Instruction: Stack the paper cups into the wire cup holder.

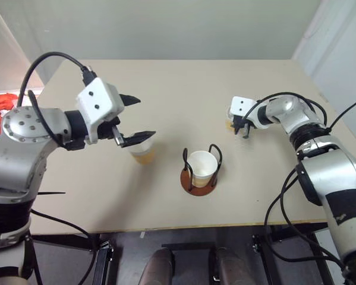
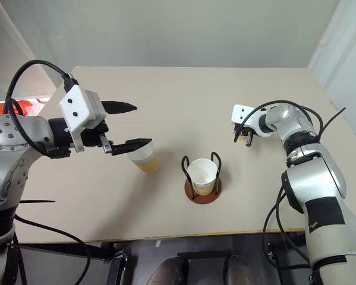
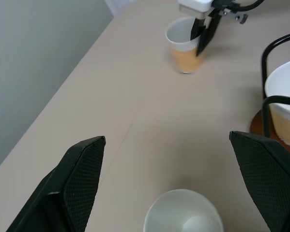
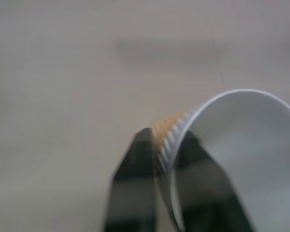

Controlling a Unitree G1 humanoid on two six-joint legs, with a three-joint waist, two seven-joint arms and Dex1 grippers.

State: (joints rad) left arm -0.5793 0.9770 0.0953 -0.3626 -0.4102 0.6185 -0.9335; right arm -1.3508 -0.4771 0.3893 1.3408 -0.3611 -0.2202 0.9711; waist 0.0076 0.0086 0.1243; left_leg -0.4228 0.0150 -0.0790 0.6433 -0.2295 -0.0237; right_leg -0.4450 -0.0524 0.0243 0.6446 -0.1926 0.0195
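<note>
On the table (image 1: 166,89), right of centre: my right gripper (image 3: 202,38) is pinched shut on the wall of an upright, pale yellow-tan tapered paper cup (image 3: 184,46), one finger inside the rim, one outside.
Key relation: the wire cup holder (image 1: 199,181), a reddish-brown disc with two black wire loops, stands nearer me and left of that gripped cup, well apart; its axis is upright, so I judge the cup must go over the loops and straight down.
Holder contents: one paper cup (image 1: 201,168) already seated.
Left gripper (image 1: 137,119): jaws fully spread, holding nothing, poised above the third cup (image 2: 144,157).
Third cup: upright, left of the holder.
Obstructions: the loops themselves; otherwise I see nothing between right cup and holder.
</note>
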